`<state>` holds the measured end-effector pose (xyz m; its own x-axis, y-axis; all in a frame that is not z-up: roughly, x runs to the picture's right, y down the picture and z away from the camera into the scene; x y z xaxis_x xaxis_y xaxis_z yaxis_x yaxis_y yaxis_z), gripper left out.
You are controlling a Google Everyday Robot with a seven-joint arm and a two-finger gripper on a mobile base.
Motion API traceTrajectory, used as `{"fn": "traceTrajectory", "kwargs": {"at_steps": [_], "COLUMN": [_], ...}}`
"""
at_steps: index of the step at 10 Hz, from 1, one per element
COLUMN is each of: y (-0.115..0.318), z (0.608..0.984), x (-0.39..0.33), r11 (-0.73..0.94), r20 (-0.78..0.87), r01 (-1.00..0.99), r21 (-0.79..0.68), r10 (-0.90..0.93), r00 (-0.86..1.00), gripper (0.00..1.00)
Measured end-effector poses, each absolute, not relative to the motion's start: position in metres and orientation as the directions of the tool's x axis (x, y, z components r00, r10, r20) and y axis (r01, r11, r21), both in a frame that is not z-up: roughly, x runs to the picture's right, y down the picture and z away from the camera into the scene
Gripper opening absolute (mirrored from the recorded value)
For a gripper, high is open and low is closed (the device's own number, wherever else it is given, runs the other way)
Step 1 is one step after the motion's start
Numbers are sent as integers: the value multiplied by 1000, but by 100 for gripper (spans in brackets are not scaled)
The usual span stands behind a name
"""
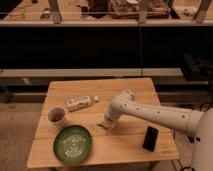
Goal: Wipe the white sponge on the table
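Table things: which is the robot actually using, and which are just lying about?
In use: white sponge, table, gripper down on the sponge, mid-table.
Lying about: bottle, small white cap, cup, green plate, black phone.

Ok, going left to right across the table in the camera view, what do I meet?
Cup → bottle → cap → gripper down on the sponge → phone. The plate spans below cup and bottle, so it is left out.
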<state>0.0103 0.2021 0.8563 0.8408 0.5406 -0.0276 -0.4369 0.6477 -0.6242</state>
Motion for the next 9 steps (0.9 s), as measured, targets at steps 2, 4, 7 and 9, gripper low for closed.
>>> {"fn": "traceTrajectory", "kwargs": {"at_steps": [2, 4, 7, 9], "y": [217, 225, 225, 215], "z": [839, 823, 815, 821], "x": [38, 83, 140, 160], "r11": [624, 598, 566, 552], "r20": [-58, -91, -142, -157], "r01": [-479, -539, -623, -665], "r21": [-617, -594, -540, -503], "r10": [570, 615, 669, 698], "r00": [819, 783, 730, 698], "gripper": [1, 1, 1, 1]}}
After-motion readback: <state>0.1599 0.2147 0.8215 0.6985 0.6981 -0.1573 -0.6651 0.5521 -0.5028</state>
